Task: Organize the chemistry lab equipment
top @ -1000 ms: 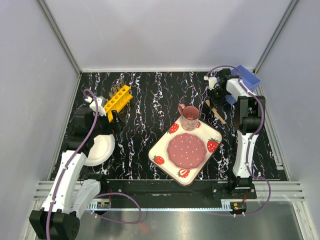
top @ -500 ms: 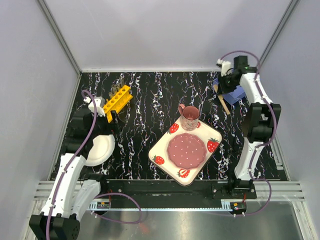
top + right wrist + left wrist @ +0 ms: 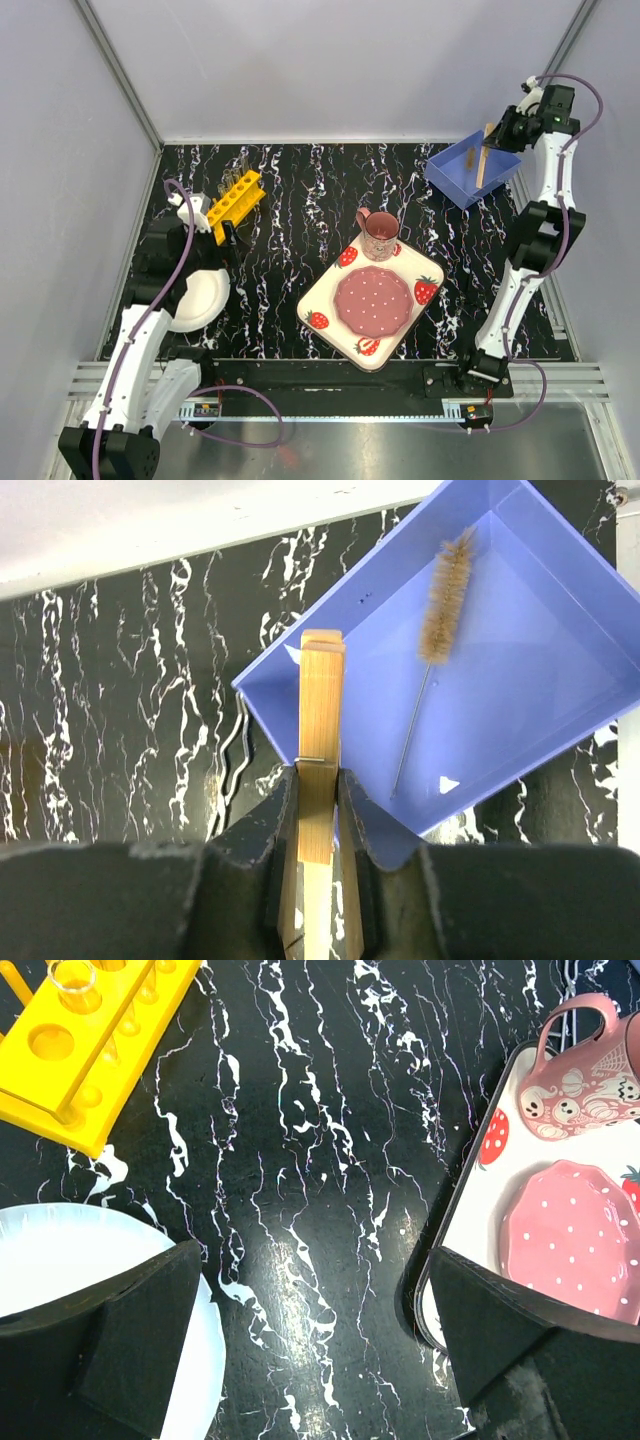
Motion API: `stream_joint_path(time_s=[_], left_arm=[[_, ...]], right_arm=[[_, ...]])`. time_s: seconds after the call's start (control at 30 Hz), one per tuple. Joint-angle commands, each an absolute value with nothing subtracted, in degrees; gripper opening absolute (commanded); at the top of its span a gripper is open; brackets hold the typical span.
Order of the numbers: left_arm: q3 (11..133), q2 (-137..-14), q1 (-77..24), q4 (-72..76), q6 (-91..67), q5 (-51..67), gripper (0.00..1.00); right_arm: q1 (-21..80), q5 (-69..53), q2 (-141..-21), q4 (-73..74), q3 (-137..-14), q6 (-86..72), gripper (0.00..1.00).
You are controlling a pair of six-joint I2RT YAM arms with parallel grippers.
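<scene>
My right gripper [image 3: 492,140] [image 3: 320,780] is shut on the small wooden clamp [image 3: 482,158] [image 3: 321,695] and holds it raised over the near-left edge of a blue bin [image 3: 462,180] [image 3: 540,690] at the back right. A bristle brush [image 3: 445,585] lies in the bin. A thin metal loop tool [image 3: 226,765] lies on the table beside the bin. The yellow rack [image 3: 236,198] [image 3: 95,1055] stands at the back left with clear tubes [image 3: 238,180] [image 3: 75,975] in it. My left gripper [image 3: 228,236] [image 3: 315,1330] is open and empty just in front of the rack.
A round white plate [image 3: 197,298] [image 3: 60,1260] lies at the left. A strawberry-print tray [image 3: 325,295] [image 3: 470,1190] in the middle holds a pink mug [image 3: 380,233] [image 3: 585,1065] and a pink dotted plate [image 3: 373,300] [image 3: 570,1235]. Walls close in the back and sides.
My right arm has lifted the wooden clamp from the table beside the mug and carried it back and right, over the blue bin. The left arm has not moved.
</scene>
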State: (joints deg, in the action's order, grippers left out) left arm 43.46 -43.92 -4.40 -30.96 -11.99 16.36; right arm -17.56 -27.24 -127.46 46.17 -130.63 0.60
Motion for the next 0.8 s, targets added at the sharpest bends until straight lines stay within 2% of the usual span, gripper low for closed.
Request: stream_joint_path(time_s=[0.0, 0.37, 0.43, 0.57, 0.77], left_arm=[[43.2, -44.8, -4.3, -28.5, -11.3, 16.9, 0.99], [43.4, -48.0, -4.2, -28.5, -11.3, 17.0, 0.99], [43.4, -48.2, -4.3, -28.6, -11.2, 17.0, 0.99], [43.4, -48.3, -4.2, -28.6, -11.3, 16.9, 0.99], [43.4, -47.6, -4.3, -28.6, -11.3, 17.1, 0.99]], right_arm=[[-17.0, -27.4, -134.5, 45.3, -138.8, -6.5, 0.10], [-17.1, -22.7, -144.0, 41.2, -142.9, -4.6, 0.17], [-17.2, -22.9, -144.8, 41.2, -143.0, -4.3, 0.20], [-17.2, -23.4, -144.8, 41.5, -142.6, -2.9, 0.35], [-17.2, -24.3, -140.5, 41.9, -140.5, -1.0, 0.44]])
